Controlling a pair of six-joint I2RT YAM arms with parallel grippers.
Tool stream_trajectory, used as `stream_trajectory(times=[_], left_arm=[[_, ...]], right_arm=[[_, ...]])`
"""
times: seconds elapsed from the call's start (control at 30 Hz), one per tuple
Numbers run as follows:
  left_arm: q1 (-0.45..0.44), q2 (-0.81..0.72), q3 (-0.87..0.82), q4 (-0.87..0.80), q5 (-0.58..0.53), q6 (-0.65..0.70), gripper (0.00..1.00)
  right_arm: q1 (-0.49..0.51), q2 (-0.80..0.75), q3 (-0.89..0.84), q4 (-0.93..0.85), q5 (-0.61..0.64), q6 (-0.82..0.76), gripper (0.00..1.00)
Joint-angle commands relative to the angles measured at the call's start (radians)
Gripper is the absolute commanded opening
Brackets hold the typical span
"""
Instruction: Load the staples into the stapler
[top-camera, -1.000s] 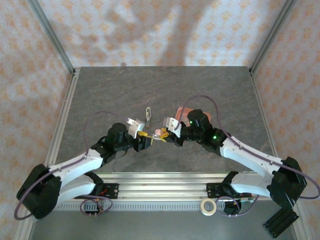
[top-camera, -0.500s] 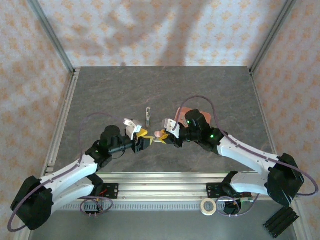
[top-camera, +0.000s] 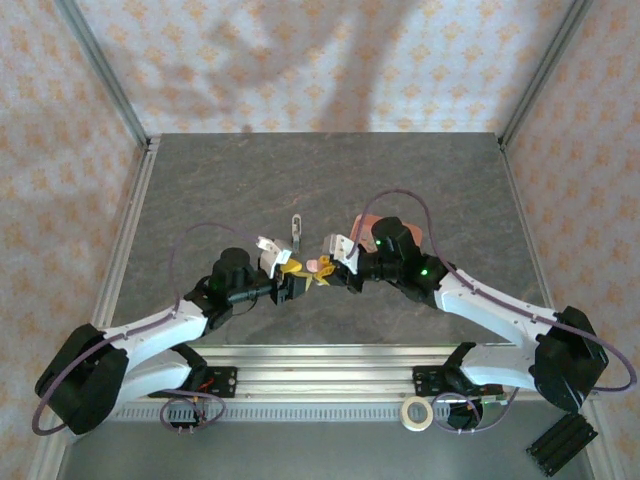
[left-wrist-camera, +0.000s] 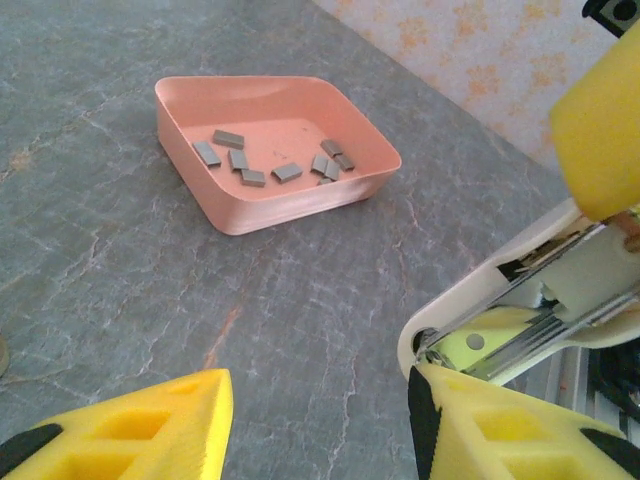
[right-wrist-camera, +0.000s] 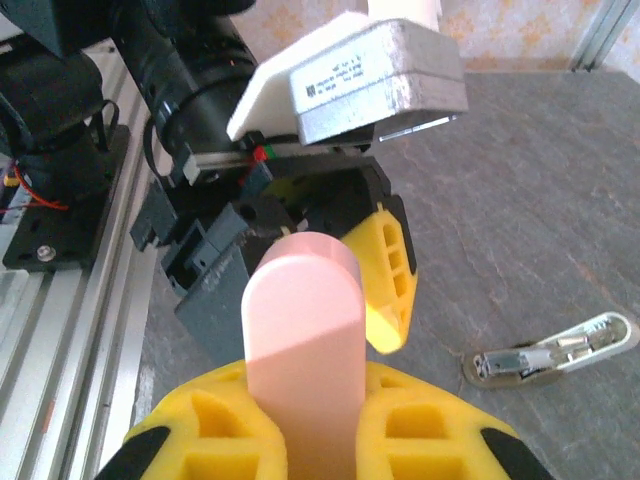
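Note:
My right gripper (right-wrist-camera: 305, 405) is shut on the pale pink stapler (right-wrist-camera: 300, 320), which it holds well above the table in the middle of the top view (top-camera: 318, 266). The stapler is hinged open, and its white arm and silvery channel (left-wrist-camera: 520, 300) show at the right of the left wrist view. My left gripper (left-wrist-camera: 320, 400) is open and faces the stapler (top-camera: 293, 283). Its right finger (left-wrist-camera: 490, 430) touches the hinge end of the stapler, and nothing lies between its jaws. Several grey staples (left-wrist-camera: 285, 172) lie in the salmon-pink tray (left-wrist-camera: 260, 210).
The tray (top-camera: 362, 222) sits behind my right arm, partly hidden by it. A narrow white and silver strip (top-camera: 296, 230) lies on the table just beyond the grippers and appears again in the right wrist view (right-wrist-camera: 550, 352). A tape roll (top-camera: 416, 412) rests on the front rail.
My left arm swung out to the left and came back, its gripper staying close to the stapler. The right arm and the stapler have hardly moved.

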Motion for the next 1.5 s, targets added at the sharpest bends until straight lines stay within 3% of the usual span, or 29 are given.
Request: stream_trajectory(times=[0.0,0.37,0.67,0.9,0.97,1.13,1.47], left_arm=[[-0.012,0.007,0.01,0.113,0.028,-0.022,0.51],[-0.028,0.033,0.004,0.174,0.043,-0.035,0.51],[-0.028,-0.177,-0.015,-0.068,-0.037,0.128,0.57],[-0.028,-0.249,-0.016,-0.097,0.075,0.284,0.6],[-0.028,-0.244,-0.015,-0.086,0.101,0.307,0.65],[-0.029,-0.21,-0.002,-0.05,0.154,0.335,0.71],[-0.066,-0.098,0.041,0.054,0.221,0.329,0.71]], right_arm=[[0.002,0.036,0.036,0.13,-0.046,0.051,0.0],[0.0,0.073,0.016,0.228,-0.028,0.114,0.0],[-0.052,-0.034,-0.042,0.168,-0.039,0.119,0.0],[-0.064,-0.066,-0.06,0.168,-0.101,0.134,0.0],[-0.064,-0.06,-0.053,0.161,-0.138,0.133,0.0],[-0.064,-0.037,-0.022,0.133,-0.205,0.12,0.0],[-0.064,0.0,0.014,0.114,-0.277,0.116,0.0]])
